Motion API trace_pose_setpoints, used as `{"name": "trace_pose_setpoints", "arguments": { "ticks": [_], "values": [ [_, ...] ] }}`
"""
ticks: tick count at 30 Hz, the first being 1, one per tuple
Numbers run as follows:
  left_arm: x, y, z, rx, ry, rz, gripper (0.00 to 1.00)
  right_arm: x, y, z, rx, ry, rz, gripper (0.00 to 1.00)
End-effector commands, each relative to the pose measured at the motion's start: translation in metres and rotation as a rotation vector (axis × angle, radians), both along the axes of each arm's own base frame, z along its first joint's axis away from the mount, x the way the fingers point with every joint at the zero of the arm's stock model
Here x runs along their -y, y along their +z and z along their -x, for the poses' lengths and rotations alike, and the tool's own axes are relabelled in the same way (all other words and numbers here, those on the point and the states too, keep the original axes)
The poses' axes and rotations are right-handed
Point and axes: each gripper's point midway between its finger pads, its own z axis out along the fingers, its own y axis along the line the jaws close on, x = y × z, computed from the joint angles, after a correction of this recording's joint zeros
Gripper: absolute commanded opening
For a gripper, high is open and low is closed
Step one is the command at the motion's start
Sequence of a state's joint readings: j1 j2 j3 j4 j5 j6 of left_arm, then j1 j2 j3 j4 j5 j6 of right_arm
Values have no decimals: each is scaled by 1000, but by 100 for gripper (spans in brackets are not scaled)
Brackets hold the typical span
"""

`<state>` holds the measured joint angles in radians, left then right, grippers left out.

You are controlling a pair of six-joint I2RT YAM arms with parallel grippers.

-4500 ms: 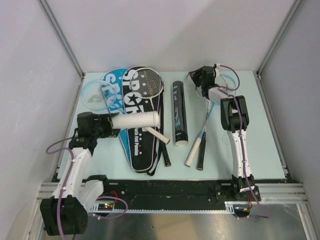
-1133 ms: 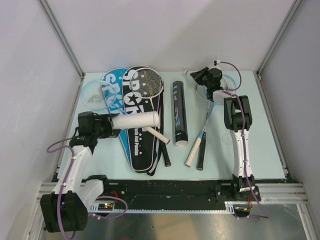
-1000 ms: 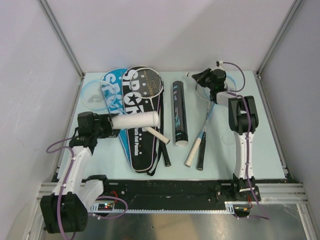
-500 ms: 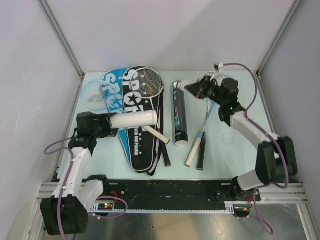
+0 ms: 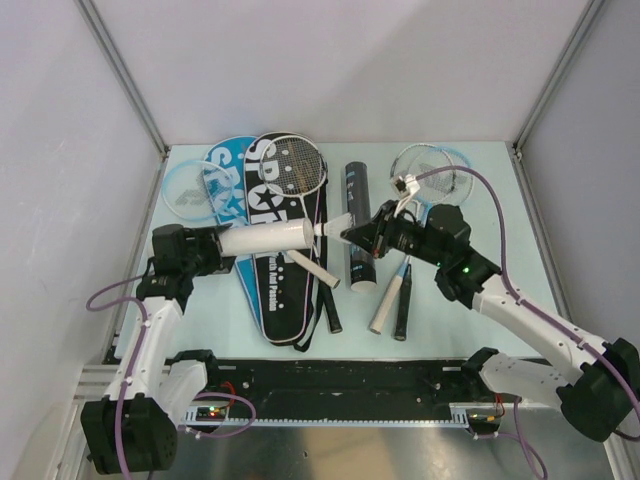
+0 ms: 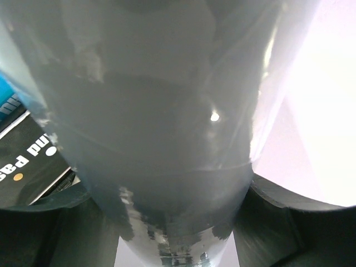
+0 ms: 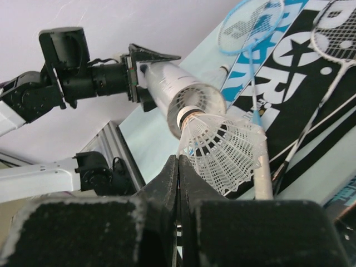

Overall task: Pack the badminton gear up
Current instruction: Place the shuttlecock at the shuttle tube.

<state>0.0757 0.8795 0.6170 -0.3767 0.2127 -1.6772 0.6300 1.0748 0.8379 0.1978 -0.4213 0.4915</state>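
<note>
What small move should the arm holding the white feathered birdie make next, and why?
Probably the right gripper should nudge the white feather shuttlecock straight ahead: its cork tip sits at the open mouth of the long white tube the left gripper holds tilted.

The white tube [image 6: 161, 139] looks like smooth plastic, faintly glossy, with scuffed, patchy marks close up; the white shuttlecock [image 7: 222, 147] has an open, net-like skirt, matt, like moulded plastic; the fingers [image 7: 167, 183] of my right gripper [image 7: 178, 162] are matt black and finely grained; the black tube [image 5: 357, 190] shines; the black racket cover [image 5: 280, 270] and blue racket cover [image 5: 225, 185] look like soft printed cloth; the pale green table [image 5: 530, 230] is matt.
</note>
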Motion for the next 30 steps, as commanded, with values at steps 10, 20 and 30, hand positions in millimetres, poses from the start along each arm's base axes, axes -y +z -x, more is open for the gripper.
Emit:
{"name": "trace_pose_setpoints", "arguments": {
  "ticks": [10, 20, 30],
  "values": [
    [10, 32, 6, 112, -36, 63, 24, -45, -2, 17, 37, 45, -30, 0],
    [15, 36, 8, 121, -55, 82, 24, -76, -9, 12, 41, 111, -87, 0],
    [17, 44, 9, 141, -68, 86, 24, -107, -16, 15, 6, 192, -109, 0]
  ]
}}
